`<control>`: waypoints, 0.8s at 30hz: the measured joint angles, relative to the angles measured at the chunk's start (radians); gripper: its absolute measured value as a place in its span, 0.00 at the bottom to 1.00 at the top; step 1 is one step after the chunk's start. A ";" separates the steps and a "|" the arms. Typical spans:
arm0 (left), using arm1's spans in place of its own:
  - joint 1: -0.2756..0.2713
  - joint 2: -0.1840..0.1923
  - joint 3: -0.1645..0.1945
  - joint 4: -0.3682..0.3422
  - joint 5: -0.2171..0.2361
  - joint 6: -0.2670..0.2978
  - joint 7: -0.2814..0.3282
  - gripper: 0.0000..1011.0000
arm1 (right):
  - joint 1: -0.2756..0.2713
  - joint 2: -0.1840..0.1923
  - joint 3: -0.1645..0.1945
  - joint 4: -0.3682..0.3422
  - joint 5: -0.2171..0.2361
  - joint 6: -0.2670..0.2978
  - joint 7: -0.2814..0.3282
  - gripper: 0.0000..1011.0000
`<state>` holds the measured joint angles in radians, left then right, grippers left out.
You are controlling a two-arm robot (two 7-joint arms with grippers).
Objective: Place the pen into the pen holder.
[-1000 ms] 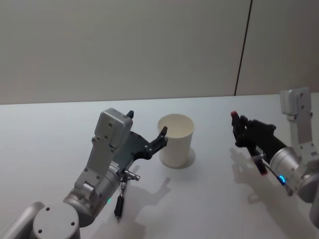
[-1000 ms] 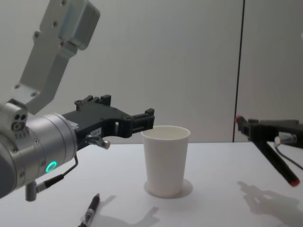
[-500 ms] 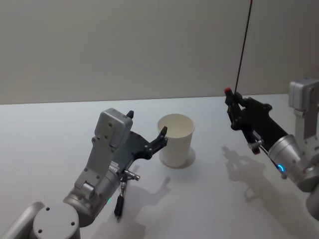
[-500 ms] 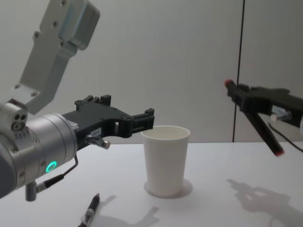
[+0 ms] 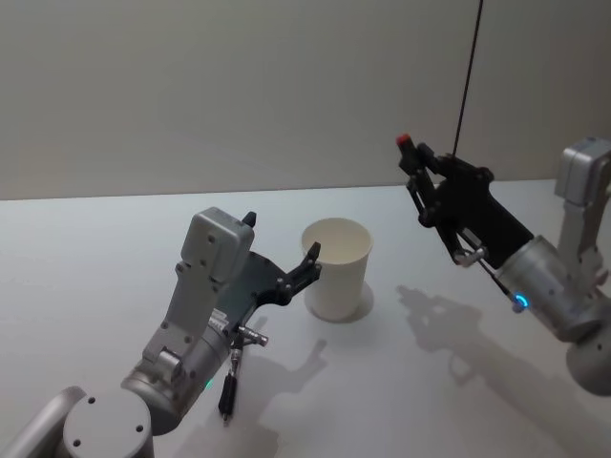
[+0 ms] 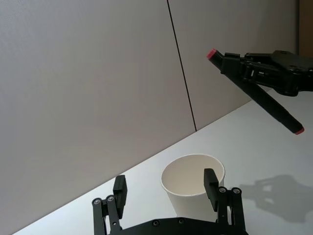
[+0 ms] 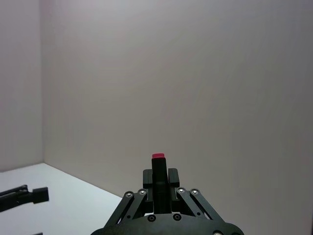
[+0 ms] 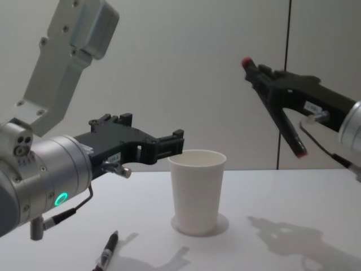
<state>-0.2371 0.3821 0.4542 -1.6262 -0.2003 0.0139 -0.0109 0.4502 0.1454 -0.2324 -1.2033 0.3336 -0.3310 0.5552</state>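
My right gripper (image 5: pixel 426 164) hangs in the air to the right of and above the pen holder, shut on a black pen (image 8: pixel 287 127) with red ends. The pen slants, its upper red end toward the holder. The right wrist view shows the pen (image 7: pixel 158 178) clamped between the fingers. The pen holder (image 5: pixel 336 270) is a white paper cup, upright on the table, also seen in the chest view (image 8: pixel 197 192). My left gripper (image 5: pixel 282 239) is open just left of the cup, and the cup (image 6: pixel 191 182) stands right ahead of its fingers.
A second dark pen (image 8: pixel 107 252) lies on the white table (image 5: pixel 86 248) in front of the cup, below my left arm. A grey wall with a dark vertical seam stands behind the table.
My right gripper has risen and swung left toward the cup with the pen in it. The left arm and the cup have not moved.
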 joint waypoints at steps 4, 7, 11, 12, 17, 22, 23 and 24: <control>0.000 0.000 0.000 0.000 0.000 0.000 0.000 0.99 | 0.030 -0.010 -0.002 0.047 0.029 -0.036 0.060 0.17; 0.000 0.000 0.000 0.000 0.000 0.000 0.000 0.99 | 0.075 -0.024 -0.004 0.118 0.064 -0.073 0.135 0.17; 0.000 0.000 0.000 0.000 0.000 0.000 0.000 0.99 | 0.125 -0.040 -0.006 0.199 0.099 -0.110 0.207 0.17; 0.000 0.000 0.000 0.000 0.000 0.000 0.000 0.99 | 0.134 -0.043 -0.006 0.209 0.105 -0.118 0.219 0.17; 0.000 0.000 0.000 0.000 0.000 0.000 0.000 0.99 | 0.211 -0.067 -0.008 0.344 0.141 -0.172 0.295 0.17; 0.000 0.000 0.000 0.000 0.000 0.000 0.000 0.99 | 0.285 -0.090 -0.008 0.473 0.168 -0.218 0.352 0.17; 0.000 0.000 0.000 0.000 0.000 0.000 0.000 0.99 | 0.295 -0.093 -0.008 0.490 0.172 -0.224 0.361 0.17; 0.000 0.000 0.000 0.000 0.000 0.000 0.000 0.99 | 0.305 -0.096 -0.008 0.508 0.177 -0.230 0.370 0.17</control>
<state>-0.2371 0.3821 0.4542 -1.6262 -0.2003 0.0138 -0.0109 0.7550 0.0497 -0.2400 -0.6953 0.5105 -0.5611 0.9247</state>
